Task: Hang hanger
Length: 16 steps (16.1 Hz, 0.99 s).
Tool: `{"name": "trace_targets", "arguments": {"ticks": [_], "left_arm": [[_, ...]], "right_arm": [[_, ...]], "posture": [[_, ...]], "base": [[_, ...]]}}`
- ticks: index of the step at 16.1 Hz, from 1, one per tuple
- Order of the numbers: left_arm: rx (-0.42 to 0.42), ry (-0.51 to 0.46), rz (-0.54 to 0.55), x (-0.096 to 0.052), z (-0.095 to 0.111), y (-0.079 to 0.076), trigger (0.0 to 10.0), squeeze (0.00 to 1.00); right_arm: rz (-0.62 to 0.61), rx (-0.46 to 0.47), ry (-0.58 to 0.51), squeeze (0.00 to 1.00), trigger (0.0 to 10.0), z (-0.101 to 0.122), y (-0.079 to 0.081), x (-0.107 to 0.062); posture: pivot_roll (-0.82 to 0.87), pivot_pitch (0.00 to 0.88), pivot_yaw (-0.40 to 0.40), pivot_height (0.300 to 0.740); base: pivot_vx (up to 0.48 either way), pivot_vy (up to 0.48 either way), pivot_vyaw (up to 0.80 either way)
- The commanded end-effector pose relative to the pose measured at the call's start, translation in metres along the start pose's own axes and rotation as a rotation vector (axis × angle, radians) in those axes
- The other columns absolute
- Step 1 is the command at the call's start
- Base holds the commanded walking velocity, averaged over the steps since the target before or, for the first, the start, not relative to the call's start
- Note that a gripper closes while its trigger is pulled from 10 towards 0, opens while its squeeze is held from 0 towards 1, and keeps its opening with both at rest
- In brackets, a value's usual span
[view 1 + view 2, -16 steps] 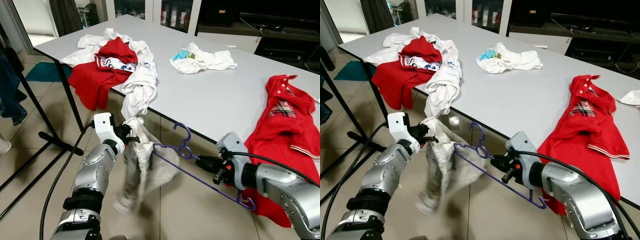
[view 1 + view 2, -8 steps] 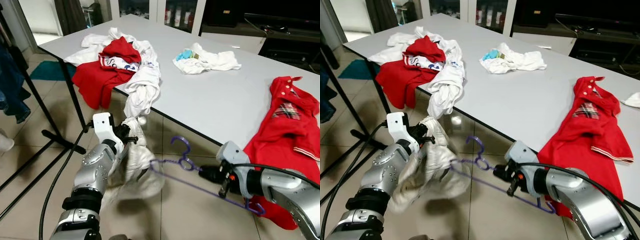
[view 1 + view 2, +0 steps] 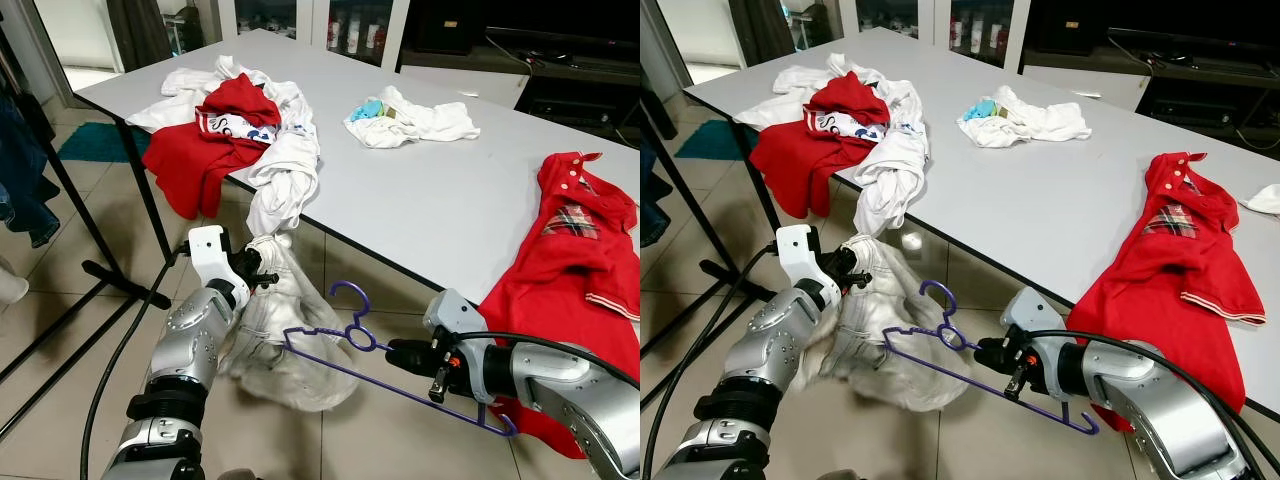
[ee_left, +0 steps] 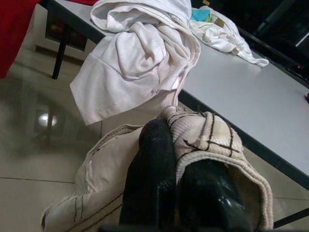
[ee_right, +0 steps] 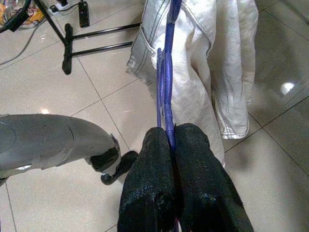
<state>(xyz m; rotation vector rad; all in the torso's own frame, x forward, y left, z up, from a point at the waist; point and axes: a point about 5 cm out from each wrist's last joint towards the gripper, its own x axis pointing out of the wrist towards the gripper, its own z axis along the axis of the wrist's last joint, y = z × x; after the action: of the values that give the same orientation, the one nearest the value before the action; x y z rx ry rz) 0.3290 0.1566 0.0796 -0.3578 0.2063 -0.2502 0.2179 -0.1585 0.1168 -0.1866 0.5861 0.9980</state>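
1. Left hand [image 3: 262, 277] clamps the waistband of cream trousers [image 3: 280, 340], held below the counter [image 3: 430, 200] edge.
2. Right hand [image 3: 395, 350] grips the purple hanger [image 3: 345, 330], one end in front of the garment above the floor.

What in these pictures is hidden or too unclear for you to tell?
- Red polo shirt: its lower part is behind the right arm.
- Left gripper: its fingertips are buried in cloth.
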Motion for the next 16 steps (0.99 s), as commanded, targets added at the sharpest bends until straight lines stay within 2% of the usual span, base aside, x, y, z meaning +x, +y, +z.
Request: {"name": "trace_targets", "arguments": {"ticks": [1,3,5,6,9,10,12,16], "left_arm": [[0.012,-0.032,-0.004,0.002,0.007,-0.003,10.0,0.0],[0.013,-0.031,-0.005,0.002,0.007,-0.003,10.0,0.0],[0.013,-0.031,-0.007,0.003,0.007,-0.003,10.0,0.0],[0.013,-0.032,-0.008,0.003,0.007,-0.004,10.0,0.0],[0.013,-0.029,-0.007,0.002,0.006,-0.004,10.0,0.0],[0.013,-0.027,-0.007,0.001,0.005,-0.003,10.0,0.0],[0.012,-0.024,-0.006,0.002,0.005,-0.003,10.0,0.0],[0.01,-0.02,-0.014,0.004,0.003,-0.007,10.0,0.0]], "right_arm": [[0.013,-0.037,-0.014,0.45,10.0,0.005,-0.001,-0.004],[0.058,-0.069,0.007,0.42,10.0,0.002,0.004,-0.003],[-0.024,-0.06,0.034,0.27,10.0,-0.003,-0.006,0.008],[-0.079,-0.01,0.015,0.23,10.0,0.0,-0.014,0.012],[0.067,-0.022,-0.105,0.25,10.0,0.011,0.002,0.005],[0.11,0.006,-0.165,0.25,10.0,0.016,0.007,0.002],[0.087,0.014,-0.116,0.26,10.0,0.007,0.002,0.006],[0.102,-0.001,0.043,0.27,10.0,-0.018,0.007,0.029]], "posture": [[0.0,0.0,-0.029,0.74],[0.0,0.0,-0.027,0.74],[0.0,0.0,-0.028,0.74],[0.0,0.0,-0.029,0.74],[0.0,0.0,-0.029,0.74],[-0.01,0.0,-0.03,0.74],[-0.01,0.0,-0.03,0.74],[-0.02,0.0,-0.029,0.74]], "base": [[0.0,0.0,0.0],[0.0,0.0,0.0],[0.0,0.0,0.0],[0.0,0.0,0.0],[0.0,0.0,0.0],[0.0,0.0,0.0],[0.0,0.0,0.0],[0.0,0.0,0.0]]}}
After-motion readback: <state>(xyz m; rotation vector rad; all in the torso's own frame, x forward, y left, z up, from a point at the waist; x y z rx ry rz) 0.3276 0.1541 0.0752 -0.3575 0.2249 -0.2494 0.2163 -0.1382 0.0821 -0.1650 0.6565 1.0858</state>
